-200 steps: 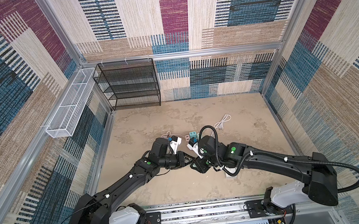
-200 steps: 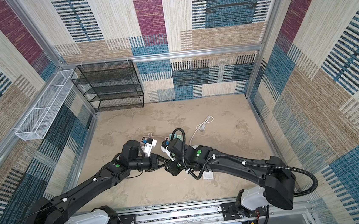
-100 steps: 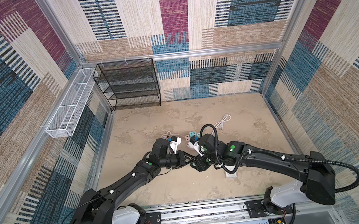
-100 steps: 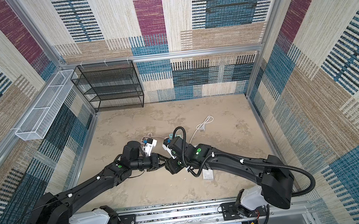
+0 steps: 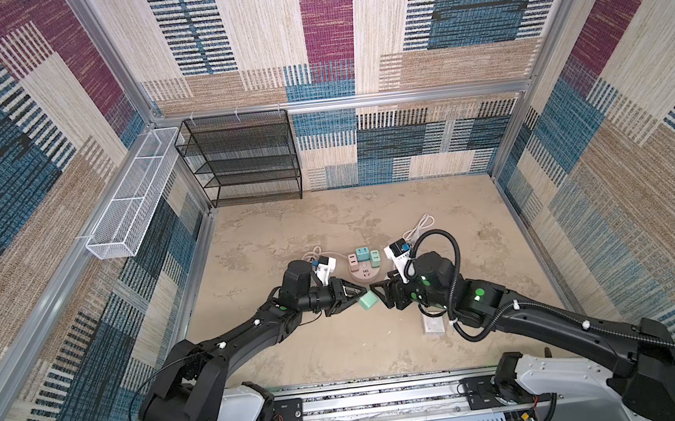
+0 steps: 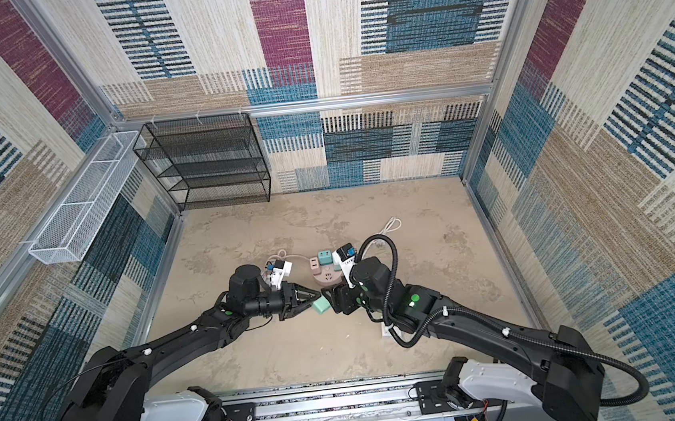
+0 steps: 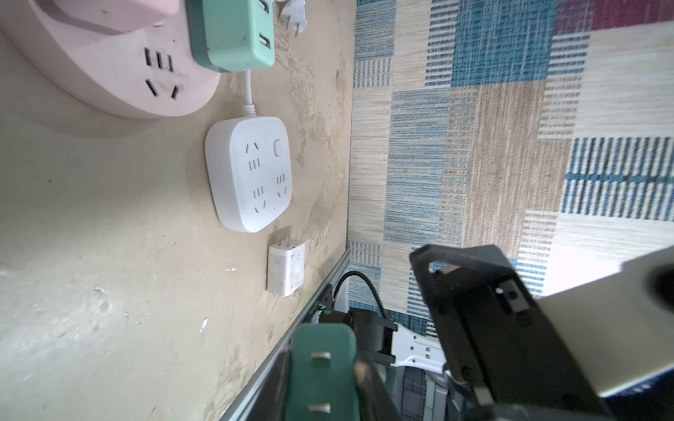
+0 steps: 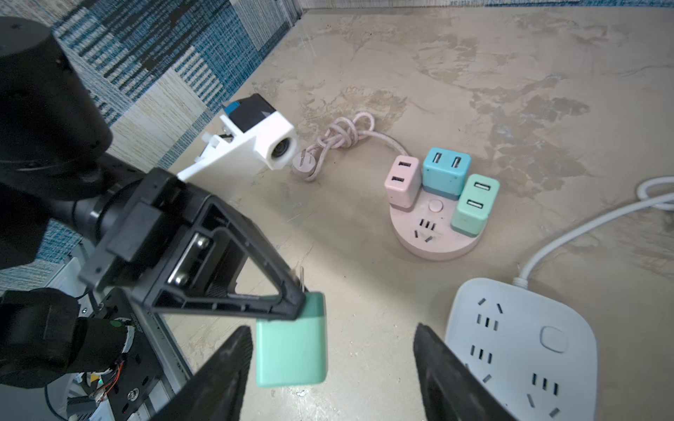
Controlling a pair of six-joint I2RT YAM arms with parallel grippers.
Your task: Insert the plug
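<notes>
The plug (image 5: 368,301) (image 6: 320,305) is a mint-green block with two flat prongs (image 7: 321,355). It hangs above the floor at the middle front in both top views. My left gripper (image 5: 360,293) (image 7: 324,379) is shut on it near the pronged end. My right gripper (image 5: 378,295) (image 8: 332,333) faces it from the right and stands open, with the plug (image 8: 291,350) close to one finger and untouched. A round pink power strip (image 5: 364,275) (image 8: 434,237) behind them carries three small adapters. One of its sockets (image 8: 423,227) is bare.
A square white power strip (image 7: 250,175) (image 8: 518,346) lies under my right arm, and a small white charger (image 5: 433,328) (image 7: 286,269) lies beside it. A knotted pink cord (image 8: 339,138) and a white cable (image 5: 420,225) lie farther back. A black mesh shelf (image 5: 239,157) and a white wire basket (image 5: 134,196) stand at the back left.
My right gripper has opened and let go of the green plug. The left gripper still holds it, and its arm has stayed nearly in place, while the right arm has drawn back to the right and up.
</notes>
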